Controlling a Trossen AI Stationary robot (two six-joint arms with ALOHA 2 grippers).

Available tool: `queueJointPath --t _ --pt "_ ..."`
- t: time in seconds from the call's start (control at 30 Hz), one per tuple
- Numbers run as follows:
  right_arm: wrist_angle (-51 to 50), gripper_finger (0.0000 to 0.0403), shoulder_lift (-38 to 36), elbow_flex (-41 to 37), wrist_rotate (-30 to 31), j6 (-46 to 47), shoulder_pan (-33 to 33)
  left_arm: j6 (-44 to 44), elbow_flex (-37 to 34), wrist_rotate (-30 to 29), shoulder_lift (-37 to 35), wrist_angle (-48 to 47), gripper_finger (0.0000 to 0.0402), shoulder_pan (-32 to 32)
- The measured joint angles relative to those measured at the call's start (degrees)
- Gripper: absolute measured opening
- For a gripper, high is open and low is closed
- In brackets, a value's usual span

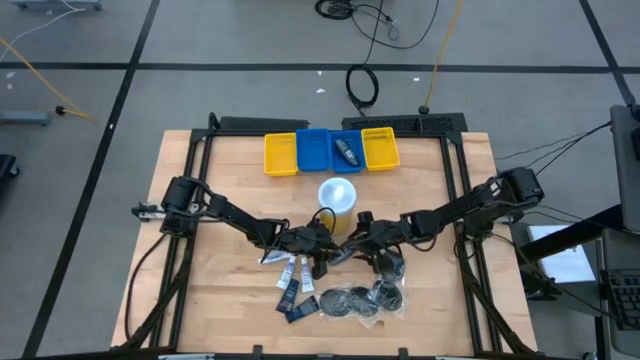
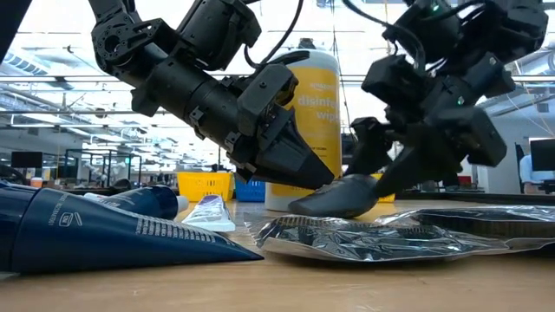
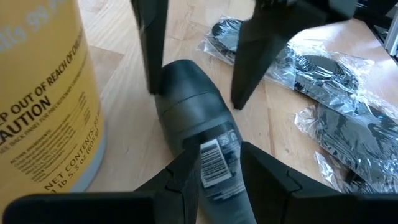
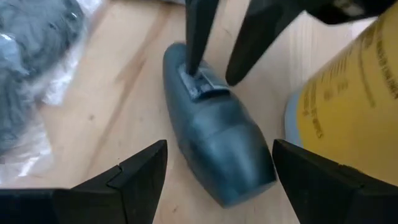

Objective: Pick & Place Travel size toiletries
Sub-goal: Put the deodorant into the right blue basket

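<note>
Nearest to the low camera, a dark navy tube [image 2: 104, 232] and a small white tube [image 2: 208, 212] are seen lying flat on the bench [image 2: 286, 282], well in front of the yellow canister [image 2: 305, 130]. Beside them, the clear crinkled packets [image 2: 364, 236] with round dark contents are spread, also in front of the canister.

Just before the canister, a dark grey mini bottle [image 3: 199, 134] is seen. It has a gripper at each end. The left gripper [image 3: 219, 163] is placed over the label end, its fingers narrow and close around the bottle; whether they already press it cannot be told. The right gripper [image 4: 221, 165] is placed at the cap end with its fingers wide apart, not touching. Probably one arm is meant to steady the bottle while the other takes it.

Behind the canister, the yellow and blue bins [image 1: 330, 150] stand in a row; one dark item already lies in a blue one.
</note>
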Motion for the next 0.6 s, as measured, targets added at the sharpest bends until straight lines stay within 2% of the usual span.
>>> queueJointPath --t 0.17,0.43,0.6 --pt "4.85 0.0281 5.11 0.0 -1.55 -0.03 0.07 0.09 0.0 0.0 0.0 -0.02 0.0113 0.0" --pt "7.95 0.0278 6.54 0.0 -2.69 2.11 0.02 0.09 0.0 0.0 0.0 -0.31 0.0113 -0.02" --pt "7.86 0.0239 6.54 0.0 -3.26 3.77 0.0 0.07 0.0 0.0 0.0 -0.37 0.0113 -0.02"
